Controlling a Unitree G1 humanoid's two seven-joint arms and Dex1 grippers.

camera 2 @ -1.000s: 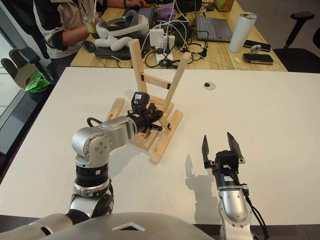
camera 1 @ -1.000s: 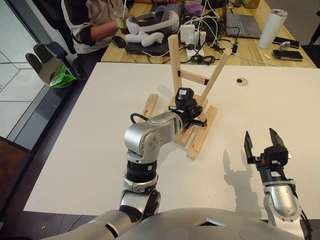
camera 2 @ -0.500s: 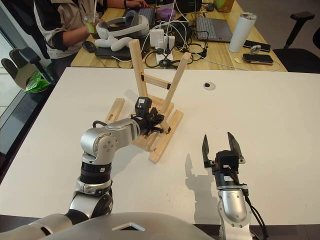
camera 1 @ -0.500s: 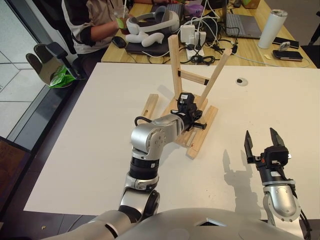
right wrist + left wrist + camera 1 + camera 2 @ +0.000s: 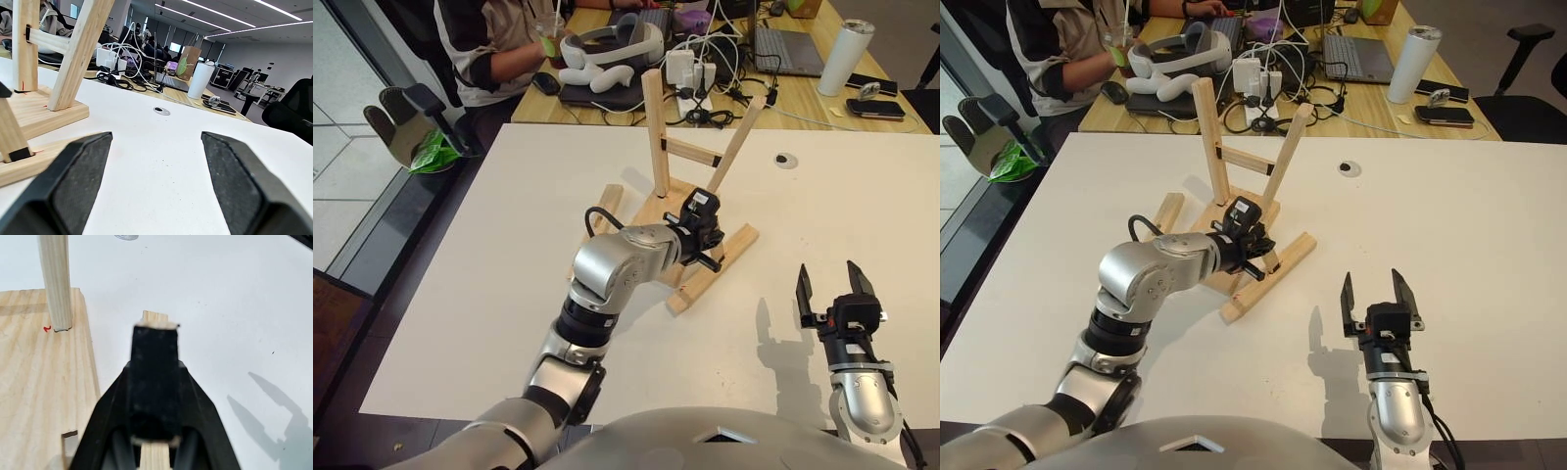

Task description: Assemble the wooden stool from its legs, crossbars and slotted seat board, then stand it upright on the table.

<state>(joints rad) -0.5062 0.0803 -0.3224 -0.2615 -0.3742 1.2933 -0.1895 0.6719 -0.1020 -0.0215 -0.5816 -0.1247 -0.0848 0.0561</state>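
wood, eye view: loose leg (image 5: 736,245) lies just beside the seat board (image 5: 644,208), your left gripper (image 5: 709,238) clamped on the crossbar standing up from it | left wrist: lifted carelessly, it may swivel into the upright legs (image 5: 55,284) | right wrist: right gripper (image 5: 156,166) spread open, well apart from the seat board

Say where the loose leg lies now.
The leg lies on the table beside the seat board's right edge, its crossbar clamped in the left gripper.
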